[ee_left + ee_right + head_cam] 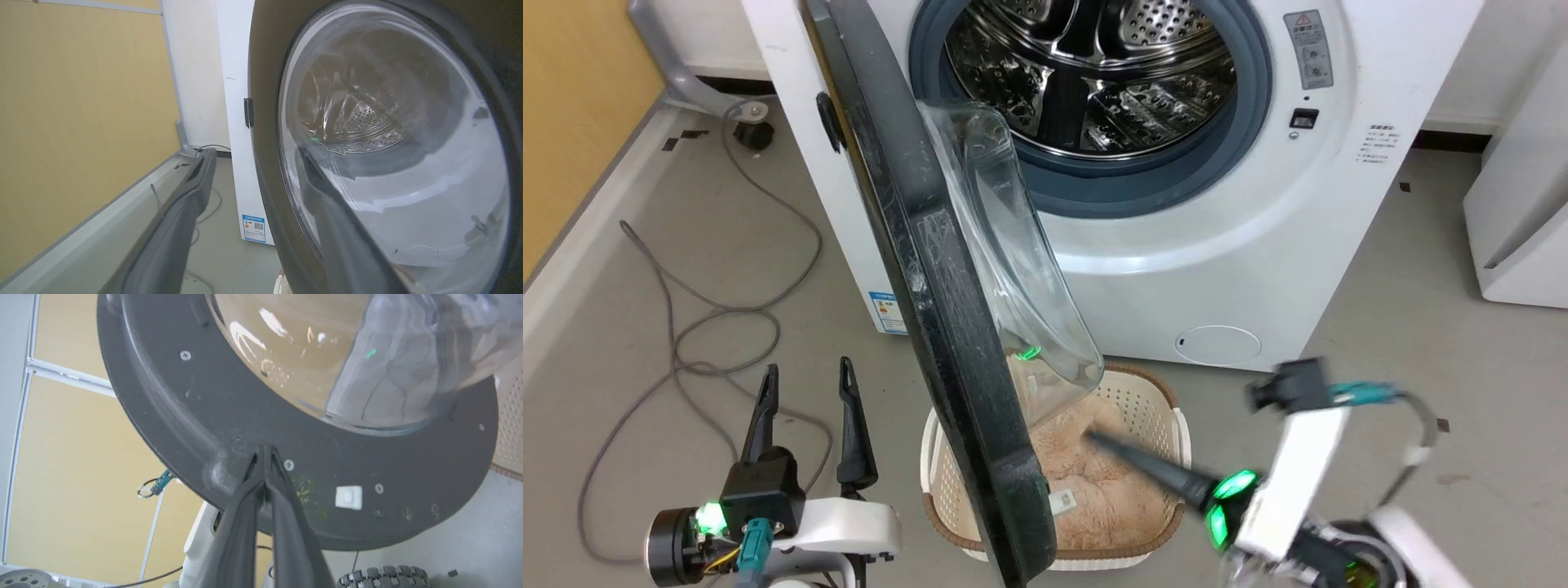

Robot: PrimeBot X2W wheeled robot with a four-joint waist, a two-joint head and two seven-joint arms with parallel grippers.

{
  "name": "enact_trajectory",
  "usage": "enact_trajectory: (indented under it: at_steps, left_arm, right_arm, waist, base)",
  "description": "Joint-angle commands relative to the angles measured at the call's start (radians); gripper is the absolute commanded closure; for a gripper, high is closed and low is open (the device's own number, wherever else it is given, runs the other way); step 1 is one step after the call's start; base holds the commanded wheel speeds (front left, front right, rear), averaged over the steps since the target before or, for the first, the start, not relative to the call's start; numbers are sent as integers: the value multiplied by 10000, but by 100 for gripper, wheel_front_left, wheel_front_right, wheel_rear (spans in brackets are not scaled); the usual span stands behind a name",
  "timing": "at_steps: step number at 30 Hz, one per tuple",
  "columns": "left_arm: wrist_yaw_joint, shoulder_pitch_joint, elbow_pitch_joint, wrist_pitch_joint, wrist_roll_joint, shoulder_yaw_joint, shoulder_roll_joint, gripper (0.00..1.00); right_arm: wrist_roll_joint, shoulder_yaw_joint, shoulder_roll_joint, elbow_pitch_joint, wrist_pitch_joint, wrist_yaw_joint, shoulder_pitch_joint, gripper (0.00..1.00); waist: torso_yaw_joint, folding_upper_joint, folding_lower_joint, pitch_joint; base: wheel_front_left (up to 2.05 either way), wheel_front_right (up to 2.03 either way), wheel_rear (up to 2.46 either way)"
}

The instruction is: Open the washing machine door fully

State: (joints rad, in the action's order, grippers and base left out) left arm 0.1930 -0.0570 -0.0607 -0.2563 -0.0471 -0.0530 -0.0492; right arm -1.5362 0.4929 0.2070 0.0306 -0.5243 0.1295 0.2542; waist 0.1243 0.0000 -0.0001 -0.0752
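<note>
While black door (931, 269) w/ clear bowl stands ajar, left end effector (807, 369) spread, right end effector (265, 450) pressed together

Black door (947, 327) ajar, white washer (1217, 245) open

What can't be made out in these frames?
- Head view: right gripper blurred; contact with the washing machine door unclear.
- Right wrist view: looks along the shut fingers, so any gap to the door is hidden.
- Head view: door hides part of the basket.
- Head view: warning label print too small to read.
</note>
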Motion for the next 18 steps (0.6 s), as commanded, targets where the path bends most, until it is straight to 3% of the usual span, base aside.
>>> enact_trajectory:
  at_steps: [1, 11, 18]
  left_arm:
    - [-31, 167, -10, -55, 19, 17, -10, 0]
    - [-29, 322, -19, -55, 19, 144, -10, 0]
    - [-61, 475, -21, -55, 45, 265, -10, 0]
  right_arm:
    - [140, -190, 8, -124, 278, 12, -89, 100]
    - [1631, -1825, 491, -968, 4377, 12, -249, 100]
    - [3329, -2431, 1329, -768, 7429, 12, -552, 100]
  waist:
    - [-26, 0, 1, 22]
    - [-267, 0, 1, 224]
    - [-352, 0, 1, 474]
  base:
    - [0, 0, 0]
    - [0, 0, 0]
    - [0, 0, 0]
